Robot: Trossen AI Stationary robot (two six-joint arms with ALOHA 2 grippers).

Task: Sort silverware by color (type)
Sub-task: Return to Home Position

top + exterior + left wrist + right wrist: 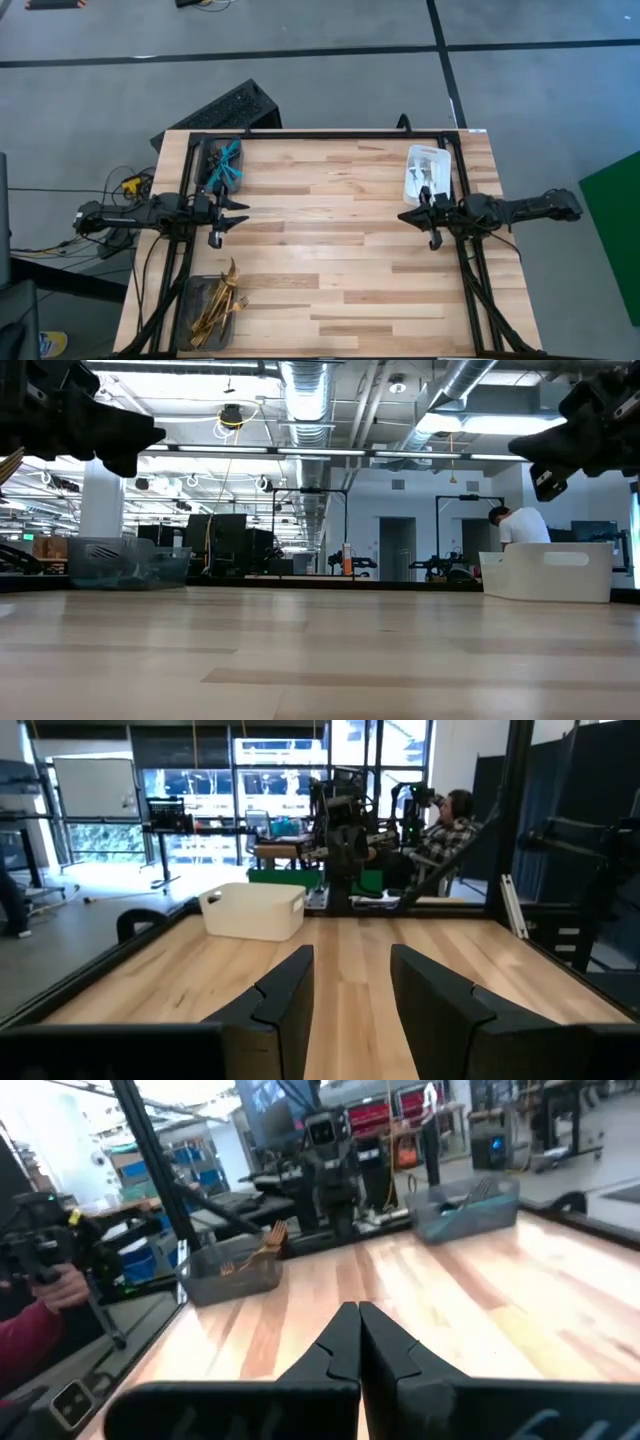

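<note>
The left arm [150,212] is hovering over the counter's [340,250] left edge, its jaws standing apart and gripping nothing. The right arm [510,208] is hanging opposite, its jaws pressing together, likewise empty. Seen from above, the blue-handled forks [226,166] are lying in the dark bin [206,158] at the upper left corner. The gold forks [218,300] are sitting in the grey bin [194,290] at the lower left (some poking over its rim). The silver pieces [425,176] are resting in the white tray [430,149] beside the right arm.

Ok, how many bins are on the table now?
3. In the high view: top-left dark bin with blue-handled forks, bottom-left dark bin with gold forks, white bin at the right edge. None looks hidden.
</note>
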